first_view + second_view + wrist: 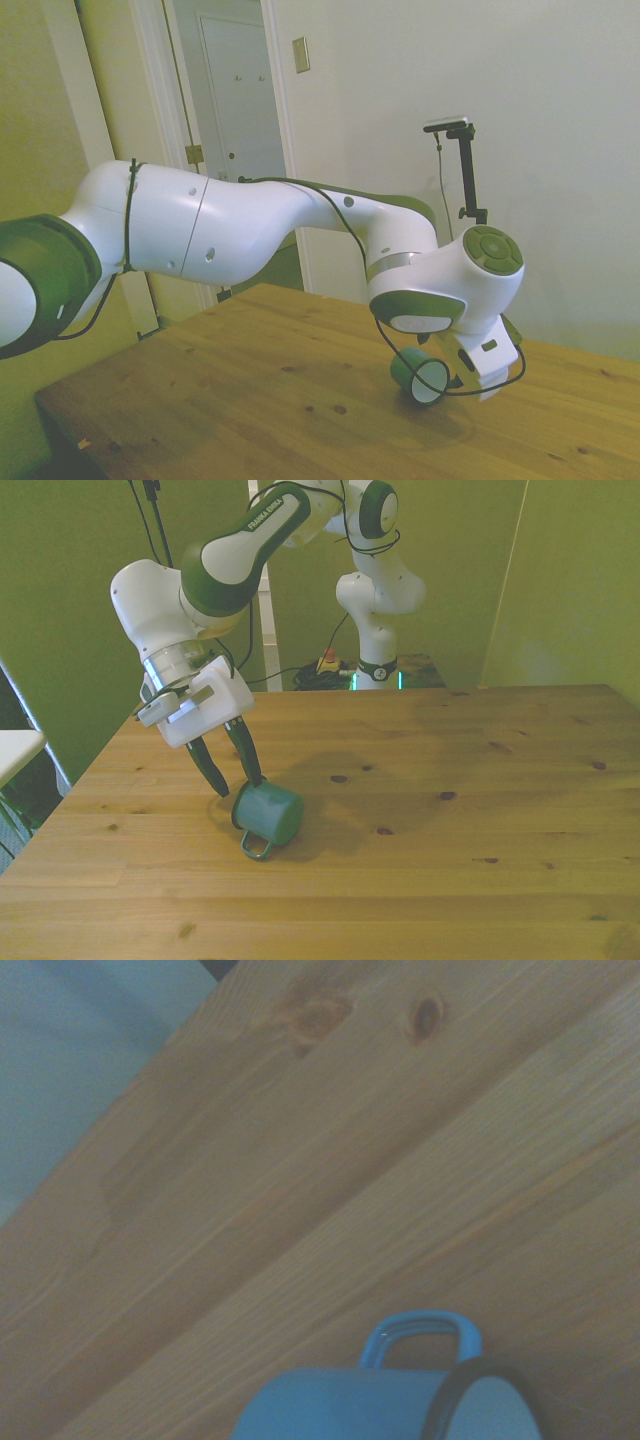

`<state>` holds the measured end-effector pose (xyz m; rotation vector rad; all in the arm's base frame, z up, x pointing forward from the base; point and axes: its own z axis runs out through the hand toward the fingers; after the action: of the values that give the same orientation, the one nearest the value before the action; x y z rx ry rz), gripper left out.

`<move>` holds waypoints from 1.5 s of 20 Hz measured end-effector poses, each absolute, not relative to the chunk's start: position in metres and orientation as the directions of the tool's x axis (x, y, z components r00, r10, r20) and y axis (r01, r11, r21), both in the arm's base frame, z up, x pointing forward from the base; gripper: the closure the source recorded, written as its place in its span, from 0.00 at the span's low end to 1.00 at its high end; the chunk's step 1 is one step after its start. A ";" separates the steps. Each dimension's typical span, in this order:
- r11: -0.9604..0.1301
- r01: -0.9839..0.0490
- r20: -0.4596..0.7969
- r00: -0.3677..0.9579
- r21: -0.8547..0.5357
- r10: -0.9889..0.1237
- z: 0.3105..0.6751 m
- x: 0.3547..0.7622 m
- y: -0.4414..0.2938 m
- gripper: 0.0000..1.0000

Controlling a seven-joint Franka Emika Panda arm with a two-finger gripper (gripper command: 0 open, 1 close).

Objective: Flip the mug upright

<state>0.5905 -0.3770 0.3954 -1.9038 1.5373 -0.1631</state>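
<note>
While the small teal-green enamel mug (270, 815) is lying on its side on the pale wooden plank table (450, 880), the white arm's two-finger gripper (233, 781) is hanging tilted just above it. The mug is sitting toward the front view's left, with its loop handle pointing at the table's near edge and its open white mouth turned toward the side camera. The two dark fingers are standing apart — fully spread, gripping nothing — and one fingertip (254, 777) is resting at or just beside the mug's rim, while the other is hanging clear over bare wood.

Judging from this pose, several things could go wrong. The mug is round and is lying on its curved wall, so a push from the fingertip could send it rolling away instead of tipping it up. The enamel looks smooth, so a finger hooking the thin rim may slip off as the mug is lifting. The handle could also catch on the wood and swing the mug round. If the fingers are closing on only the rim, the hold may be too shallow to turn the mug.

Counting what is showing: one mug, one handle on it, one robot arm, one gripper with two fingers, one table.
</note>
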 end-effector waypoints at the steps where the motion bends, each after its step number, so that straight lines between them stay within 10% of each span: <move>1: -0.071 -0.811 -0.321 0.308 -0.581 -0.895 0.395 0.590 -0.377 0.00; 19: -0.017 -0.731 -0.478 0.464 -0.683 -0.746 0.359 0.610 -0.345 0.00; 20: -0.014 -0.728 -0.480 0.466 -0.685 -0.743 0.357 0.612 -0.344 1.00; 30: 0.008 -0.707 -0.498 0.489 -0.707 -0.716 0.341 0.625 -0.335 1.00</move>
<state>0.6252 -0.3349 0.3408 -1.7042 1.2231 -0.0109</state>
